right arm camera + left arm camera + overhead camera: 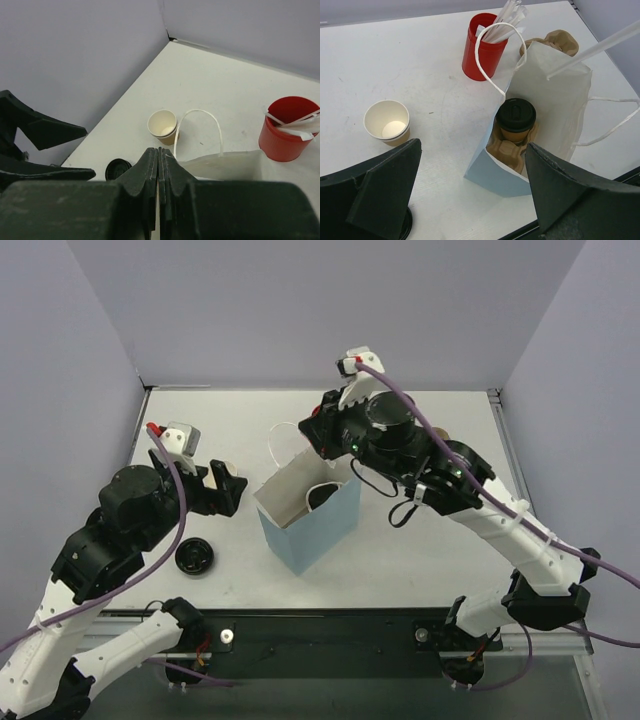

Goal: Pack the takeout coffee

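The takeout coffee (515, 117), a brown cup with a black lid, stands in a brown pulp carrier (507, 150) inside the open blue paper bag (505, 177). From above only its lid (322, 497) shows in the bag (310, 525). My left gripper (470, 200) is open, high over the table just left of the bag (225, 488), with nothing between its fingers. My right gripper (159, 160) is shut above the bag's far rim (318, 435), beside a white handle (200, 117). I cannot tell whether paper is pinched.
A red cup (482, 47) with white stirrers stands behind the bag. A lidless paper cup (387, 121) sits to the left. A loose black lid (194, 557) lies near the table's front left. Grey walls close in the left, back and right.
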`<state>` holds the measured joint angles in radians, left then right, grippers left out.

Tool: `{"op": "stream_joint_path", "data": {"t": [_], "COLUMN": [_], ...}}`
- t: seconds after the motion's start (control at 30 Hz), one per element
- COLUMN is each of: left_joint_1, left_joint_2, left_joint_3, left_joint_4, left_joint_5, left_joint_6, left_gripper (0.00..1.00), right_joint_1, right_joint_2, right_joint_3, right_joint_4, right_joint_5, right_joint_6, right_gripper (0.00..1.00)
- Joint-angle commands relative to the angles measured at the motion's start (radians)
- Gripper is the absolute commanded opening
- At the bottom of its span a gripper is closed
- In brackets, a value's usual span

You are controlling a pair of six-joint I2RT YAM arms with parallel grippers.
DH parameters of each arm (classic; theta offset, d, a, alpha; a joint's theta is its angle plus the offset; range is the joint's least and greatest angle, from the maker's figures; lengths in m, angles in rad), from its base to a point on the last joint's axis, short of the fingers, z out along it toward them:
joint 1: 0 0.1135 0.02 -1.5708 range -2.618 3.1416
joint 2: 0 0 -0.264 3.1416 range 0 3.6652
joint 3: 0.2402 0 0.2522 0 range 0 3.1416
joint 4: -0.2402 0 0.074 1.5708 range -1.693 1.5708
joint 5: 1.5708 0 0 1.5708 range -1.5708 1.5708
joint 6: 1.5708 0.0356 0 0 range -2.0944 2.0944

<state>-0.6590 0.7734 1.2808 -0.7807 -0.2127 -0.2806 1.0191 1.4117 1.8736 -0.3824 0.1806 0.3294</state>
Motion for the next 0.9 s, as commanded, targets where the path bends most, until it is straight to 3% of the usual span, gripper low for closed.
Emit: {"op": "stream_joint_path", "data": {"t": [0.0,0.47,0.6,0.67,0.87], "left_joint_1": [0.004,0.004,0.004,0.004,0.004], "left_joint_2": [-0.022,-0.074,-0.082,-0.082,-0.054], "left_joint_3": [0.012,-0.038,-0.063,-0.058,-0.009], "left_joint_4": [0.040,0.054,0.070,0.072,0.095], "left_joint_5": [-0.005,-0.040,-0.033,-0.034,-0.022], "left_joint_6": [-0.005,-0.048,-0.072,-0.080,-0.069], "left_gripper": [0.95,0.95,0.95,0.95,0.95], "right_joint_1": [0.032,0.108,0.113,0.114,0.113], "right_joint_2": [0.016,0.049,0.056,0.053,0.004], "right_joint_3": [-0.057,-0.281,-0.251,-0.219,-0.159], "right_joint_4": [0.108,0.140,0.070,0.013,-0.087], "right_joint_5": [-0.001,0.023,0.071,0.112,0.187], "right_joint_6": [0.039,0.181,0.189,0.191,0.143], "right_gripper": [0.00,0.00,0.16,0.30,0.47]}}
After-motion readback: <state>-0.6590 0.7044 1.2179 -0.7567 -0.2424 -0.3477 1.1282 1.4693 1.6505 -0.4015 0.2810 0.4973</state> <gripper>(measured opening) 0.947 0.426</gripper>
